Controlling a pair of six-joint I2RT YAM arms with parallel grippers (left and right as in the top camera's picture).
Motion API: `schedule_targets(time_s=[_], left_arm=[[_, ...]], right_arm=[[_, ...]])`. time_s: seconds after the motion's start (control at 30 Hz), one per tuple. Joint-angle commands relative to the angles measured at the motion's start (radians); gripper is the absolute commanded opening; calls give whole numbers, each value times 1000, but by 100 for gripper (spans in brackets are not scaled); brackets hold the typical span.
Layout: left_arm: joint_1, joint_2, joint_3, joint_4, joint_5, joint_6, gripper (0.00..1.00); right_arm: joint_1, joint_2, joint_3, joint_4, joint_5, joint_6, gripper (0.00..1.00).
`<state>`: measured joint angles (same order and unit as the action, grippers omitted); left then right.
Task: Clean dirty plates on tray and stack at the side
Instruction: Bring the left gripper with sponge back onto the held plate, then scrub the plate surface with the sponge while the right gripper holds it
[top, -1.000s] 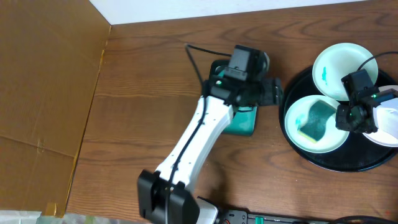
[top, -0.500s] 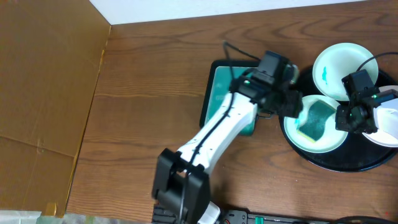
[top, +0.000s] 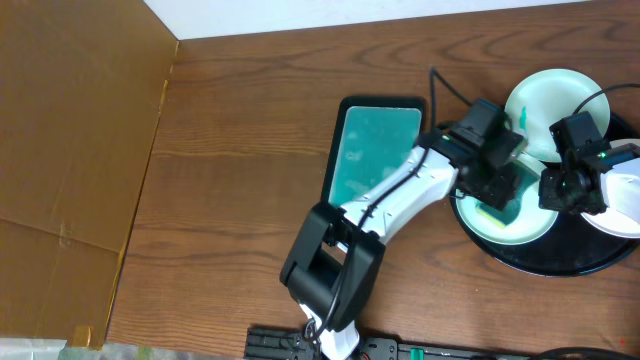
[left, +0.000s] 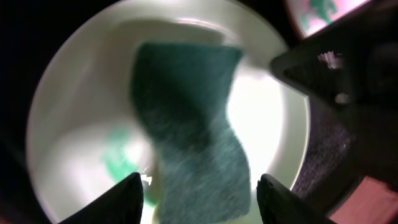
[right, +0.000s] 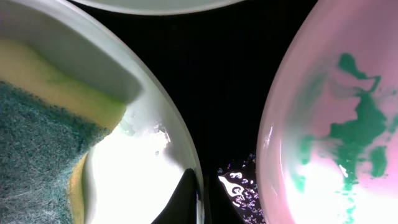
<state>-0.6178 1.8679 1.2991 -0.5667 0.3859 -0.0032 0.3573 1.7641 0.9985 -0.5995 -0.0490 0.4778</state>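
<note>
White links of the left arm run from the base at the lower centre of the overhead view up and to the right. They cross the lower right corner of the teal tray. The wrist reaches over the black tray at the right edge.

The left gripper hangs over the middle plate, which lies on the tray's left half. In the left wrist view its fingers stand spread wide at the bottom of the frame. The near end of the dark green sponge lies between them. The sponge rests flat in the plate beside a teal smear.

The right gripper sits at that plate's right rim, between it and the right plate. In the right wrist view two dark fingertips show, one on each side of the rim, clamped on it. The right plate bears teal smears. The top plate lies at the tray's upper edge.
</note>
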Motion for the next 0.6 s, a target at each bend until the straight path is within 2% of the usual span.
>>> schedule_targets(time_s=[0.0,0.2,0.57], left_arm=[[-42,5,-3,24,-108,21,60],[-80,32,-3,43,-216,-11,59],[-79,93,-3,64,-214,-48,59]], right_arm=[[-6,4,-11,13,-9,-4,1],[-10,4,-11,14,-9,-4,1],[-10,4,-11,8,-9,-5,1]])
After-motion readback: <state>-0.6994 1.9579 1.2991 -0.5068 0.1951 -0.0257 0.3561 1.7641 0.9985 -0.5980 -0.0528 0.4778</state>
